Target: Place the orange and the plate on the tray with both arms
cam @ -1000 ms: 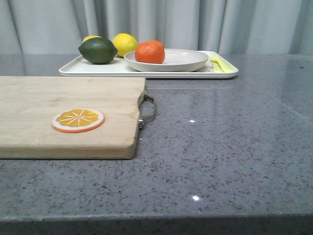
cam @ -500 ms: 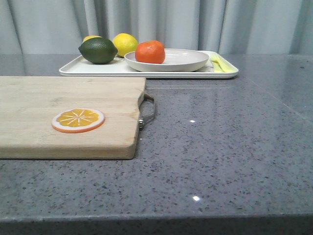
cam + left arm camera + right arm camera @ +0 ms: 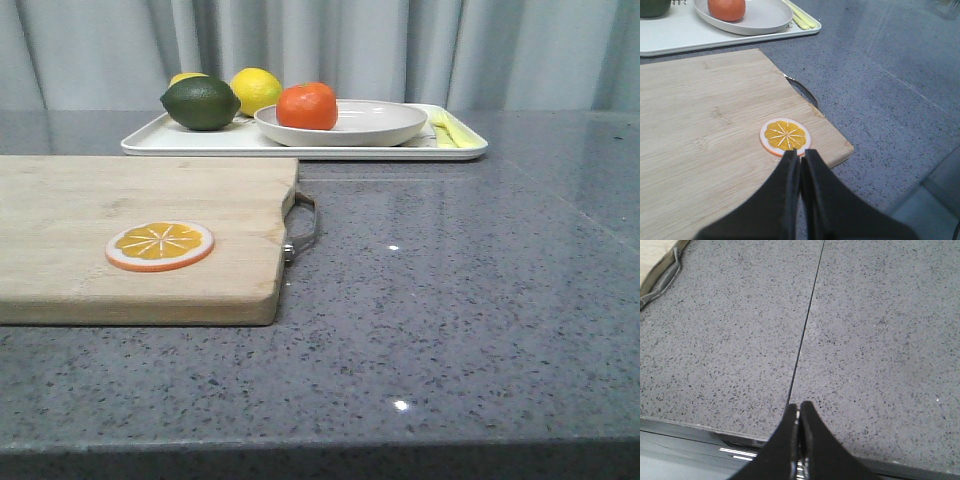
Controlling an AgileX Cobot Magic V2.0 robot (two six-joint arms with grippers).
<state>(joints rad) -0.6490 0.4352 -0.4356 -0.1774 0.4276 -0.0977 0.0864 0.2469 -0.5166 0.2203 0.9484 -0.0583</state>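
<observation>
Orange (image 3: 307,106) sits in plate (image 3: 342,123) on tray (image 3: 300,143) (job looks done); both fingers pressed together, empty; risk: any further reach could nudge the fruit loose.

No readable text found, no labels, brands, numbers or signs seen on any object, in any view

Materials & finish, all views

Table (image 3: 480,300): grey speckled stone-look, polished, glossy w/ light spots. Cutting board (image 3: 130,200): pale wood, matt, visible grain; handle (image 3: 303,226) metal. Tray (image 3: 200,146): white, smooth. Plate (image 3: 380,125): off-white, smooth, satin. Orange (image 3: 307,106): slight sheen. Gripper fingers (image 3: 812,190): black, matt.
</observation>
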